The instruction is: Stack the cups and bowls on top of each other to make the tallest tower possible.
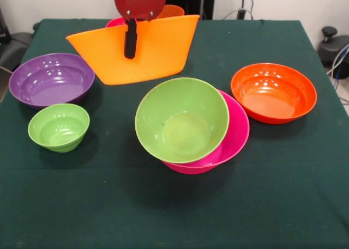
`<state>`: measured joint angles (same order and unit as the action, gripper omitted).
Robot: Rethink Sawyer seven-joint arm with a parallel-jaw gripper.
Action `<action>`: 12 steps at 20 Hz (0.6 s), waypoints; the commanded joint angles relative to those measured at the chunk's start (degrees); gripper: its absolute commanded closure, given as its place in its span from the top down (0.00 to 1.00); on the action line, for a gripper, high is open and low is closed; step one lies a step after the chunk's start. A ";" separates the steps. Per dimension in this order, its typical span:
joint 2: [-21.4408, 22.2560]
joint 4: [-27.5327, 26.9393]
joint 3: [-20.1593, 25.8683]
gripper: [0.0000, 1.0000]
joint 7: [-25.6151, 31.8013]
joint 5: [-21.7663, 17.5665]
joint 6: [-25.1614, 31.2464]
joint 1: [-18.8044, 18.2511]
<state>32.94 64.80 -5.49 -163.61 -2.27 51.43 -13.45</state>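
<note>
So from where I'm standing, the arm looks to be mid-carry with the big yellow-orange bowl (143, 52): it hangs in the air at the back of the table (174, 216), tipped so I see its side wall, and one dark finger of the claw (130, 39) runs down the outside of that wall, so I'd say the claw is clamped over the rim with the other finger hidden inside. The round red thing up by the wrist is part of the claw itself. The tower (193, 126) so far is just the medium green bowl (181, 120) nested tilted in the large pink bowl (235, 134), near the middle of the table and leaning toward me. That's in front of the claw, a bit toward the orange-red bowl's side. So my guess is the step is bringing the yellow-orange bowl over, and the next move needs it levelled and lowered centred on the green one, which is tricky since the green rim is tilted and stuff could slide. Still unstacked: purple bowl (52, 79), small green bowl (59, 127), orange-red bowl (274, 92), all apart. Something pink and orange peeks out behind the carried bowl; can't tell what.
</note>
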 commanded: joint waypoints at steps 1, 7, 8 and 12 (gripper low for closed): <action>-5.83 -6.36 6.63 0.00 12.48 -3.91 6.19 0.07; -6.74 -8.19 6.27 0.00 11.95 -3.56 7.40 0.75; -6.53 -7.26 6.18 0.00 11.61 -3.49 6.59 0.98; -6.33 -7.07 5.87 0.00 10.68 -2.83 7.34 1.53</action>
<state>27.65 59.11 -5.15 -163.61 -2.55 51.87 -13.29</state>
